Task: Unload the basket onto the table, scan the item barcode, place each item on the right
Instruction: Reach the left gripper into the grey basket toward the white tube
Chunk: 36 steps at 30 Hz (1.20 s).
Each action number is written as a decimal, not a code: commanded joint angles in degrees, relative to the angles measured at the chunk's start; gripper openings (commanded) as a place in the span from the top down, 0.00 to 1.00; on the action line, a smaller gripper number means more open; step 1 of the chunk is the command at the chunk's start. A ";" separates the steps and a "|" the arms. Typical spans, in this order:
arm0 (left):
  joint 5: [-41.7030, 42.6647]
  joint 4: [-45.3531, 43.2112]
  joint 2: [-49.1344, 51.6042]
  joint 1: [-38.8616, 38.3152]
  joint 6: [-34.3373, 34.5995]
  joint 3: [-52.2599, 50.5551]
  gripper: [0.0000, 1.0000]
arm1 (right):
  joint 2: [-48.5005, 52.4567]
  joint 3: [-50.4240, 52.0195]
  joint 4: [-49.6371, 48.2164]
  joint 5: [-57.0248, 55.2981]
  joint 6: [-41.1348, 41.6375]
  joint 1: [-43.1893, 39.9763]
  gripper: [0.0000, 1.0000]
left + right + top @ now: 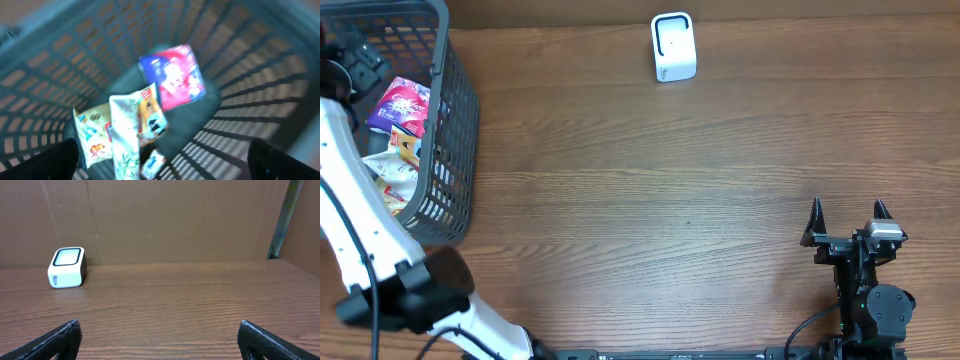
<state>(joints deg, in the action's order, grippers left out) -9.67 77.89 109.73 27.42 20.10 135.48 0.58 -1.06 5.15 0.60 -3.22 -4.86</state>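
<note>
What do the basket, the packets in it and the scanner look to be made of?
Basket: probably moulded plastic, matt grey, judging by its even lattice walls. Packets: thin printed film, it seems, bright and crumpled. Scanner: smooth white plastic casing, likely, with a dark-rimmed window on top.

The left arm (348, 195) has smooth white link shells joined by bulky black joint housings, with a thin black cable (358, 245) running along the white shell. The right arm (865, 275) is black throughout, with a small grey block (885, 232) near its wrist. The right end effector (848, 218) has two black pointed fingers (815, 222). The left end effector (160, 165) shows only blurred, matte black tips.
</note>
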 commanded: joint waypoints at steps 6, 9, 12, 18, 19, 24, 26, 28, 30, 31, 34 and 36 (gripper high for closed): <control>1.81 8.46 10.27 6.71 3.96 0.63 0.00 | -0.42 0.59 -0.33 -0.55 -0.24 0.31 0.00; 1.79 10.27 13.18 7.08 3.91 0.63 0.00 | -0.42 0.59 -0.33 -0.55 -0.24 0.31 0.00; 1.84 11.76 16.09 6.95 3.96 0.63 0.00 | -0.42 0.59 -0.33 -0.55 -0.24 0.31 0.00; 1.81 14.47 21.62 6.64 3.96 0.63 0.00 | -0.42 0.59 -0.33 -0.55 -0.24 0.31 0.00; 1.81 14.75 22.25 6.64 3.96 0.63 0.00 | -0.42 0.59 -0.33 -0.55 -0.24 0.31 0.00; 1.57 16.11 24.92 6.64 3.96 -0.31 0.00 | -0.42 0.59 -0.33 -0.55 -0.24 0.31 0.00; 1.60 15.37 24.96 6.64 4.07 -2.01 0.00 | -0.42 0.59 -0.33 -0.55 -0.24 0.31 0.00; 1.60 14.36 24.94 6.64 4.17 -3.82 0.00 | -0.42 0.59 -0.33 -0.55 -0.24 0.31 0.00; 1.60 13.64 24.94 6.64 4.15 -5.03 0.00 | -0.42 0.59 -0.31 -0.55 -0.24 0.31 0.00; 1.60 13.09 24.94 6.64 4.15 -6.08 0.00 | -0.42 0.59 -0.33 -0.55 -0.24 0.31 0.00; 1.62 10.95 24.94 6.62 4.15 -9.49 0.00 | -0.42 0.59 -0.33 -0.55 -0.24 0.31 0.00; 1.81 8.63 24.94 6.62 4.15 -12.87 0.00 | -0.42 0.59 -0.33 -0.55 -0.24 0.31 0.00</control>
<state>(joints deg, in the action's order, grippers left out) -8.40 88.29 134.17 34.50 23.24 126.41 0.58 -1.06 5.17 0.58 -3.20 -4.89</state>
